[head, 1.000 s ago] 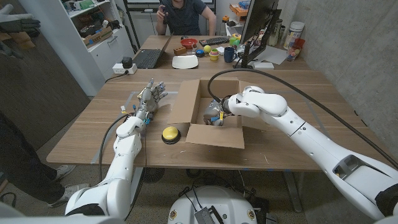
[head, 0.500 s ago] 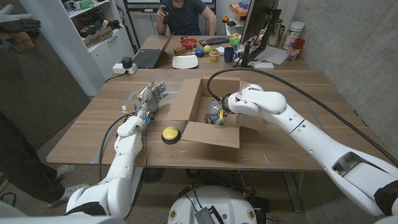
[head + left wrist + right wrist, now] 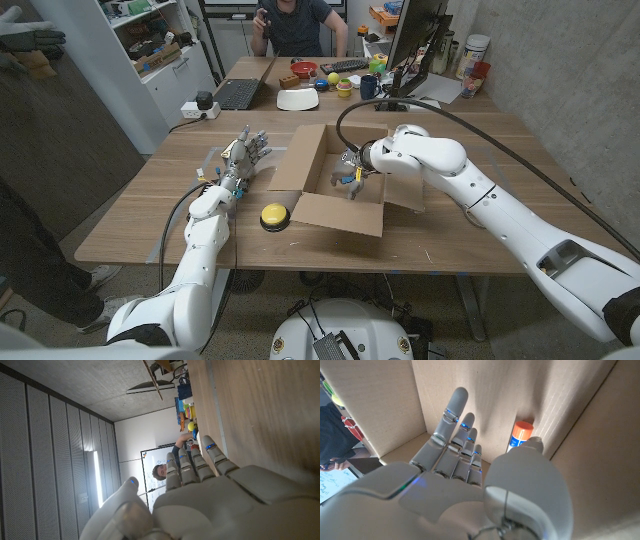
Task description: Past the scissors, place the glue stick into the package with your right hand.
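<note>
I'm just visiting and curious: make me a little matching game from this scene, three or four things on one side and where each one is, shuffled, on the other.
Things:
1. glue stick
2. yellow button
3. right hand
4. left hand

Places:
A. above the table, left of the cardboard box
B. inside the box, fingers spread, holding nothing
C. inside the box, in a corner
D. on the table in front of the box's left corner

Pairs: 1-C, 2-D, 3-B, 4-A
</note>
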Motion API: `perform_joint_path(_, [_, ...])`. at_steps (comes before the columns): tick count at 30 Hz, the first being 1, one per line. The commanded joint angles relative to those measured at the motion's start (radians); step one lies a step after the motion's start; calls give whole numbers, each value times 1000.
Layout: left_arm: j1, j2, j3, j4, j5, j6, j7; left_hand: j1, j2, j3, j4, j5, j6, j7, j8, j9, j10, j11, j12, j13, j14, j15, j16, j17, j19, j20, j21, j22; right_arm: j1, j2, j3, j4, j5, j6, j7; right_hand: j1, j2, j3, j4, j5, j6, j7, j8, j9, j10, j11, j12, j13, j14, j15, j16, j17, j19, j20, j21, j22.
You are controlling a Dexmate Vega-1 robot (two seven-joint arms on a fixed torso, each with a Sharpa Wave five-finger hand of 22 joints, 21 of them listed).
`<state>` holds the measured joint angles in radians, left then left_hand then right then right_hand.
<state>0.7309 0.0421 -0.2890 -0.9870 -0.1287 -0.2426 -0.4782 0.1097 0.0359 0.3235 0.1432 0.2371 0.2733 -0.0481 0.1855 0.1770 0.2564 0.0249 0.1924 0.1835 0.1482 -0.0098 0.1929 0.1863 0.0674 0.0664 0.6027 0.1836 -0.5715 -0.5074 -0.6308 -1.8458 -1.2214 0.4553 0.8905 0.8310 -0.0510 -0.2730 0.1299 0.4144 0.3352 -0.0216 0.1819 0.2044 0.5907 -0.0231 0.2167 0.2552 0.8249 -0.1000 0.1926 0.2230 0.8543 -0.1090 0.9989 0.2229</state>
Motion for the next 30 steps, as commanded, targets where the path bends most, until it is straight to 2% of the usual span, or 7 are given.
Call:
perform_joint_path(1, [-4, -2, 3, -2, 2, 5, 3, -7, 6, -1, -1, 5, 9, 2, 7, 3, 8, -5, 6, 3, 0, 2, 2, 2, 0, 1, -2, 4, 5, 1, 31, -37, 43, 23, 24, -5, -8, -14, 1, 7, -10, 0, 6, 2, -3, -4, 2, -1, -12, -117, 2, 2, -5, -106, -5, 0])
perform_joint_path(18, [-5, -1, 6, -6, 2, 2, 4, -5, 8, -1, -3, 7, 13, 2, 8, 3, 11, -6, 5, 3, 2, 1, 3, 2, 3, 1, -4, 3, 6, 8, 78, -78, 57, 33, 32, -11, -5, -24, 4, 13, -2, 4, 13, 1, 9, -1, 11, -5, -5, -121, 10, 4, -4, -108, -11, -3])
perform_joint_path(30, [-1, -3, 4, -17, -5, 5, 4, -3, 9, -1, -4, 9, 14, 2, 9, 4, 18, -5, 7, 4, 2, 1, 4, 2, 4, 0, -5, 3, -3, 2, 110, -110, 37, 25, 17, -6, 11, -25, 6, 19, 18, -1, 21, 0, 6, -17, 12, -9, -2, -122, 13, 4, -4, -109, -18, -6])
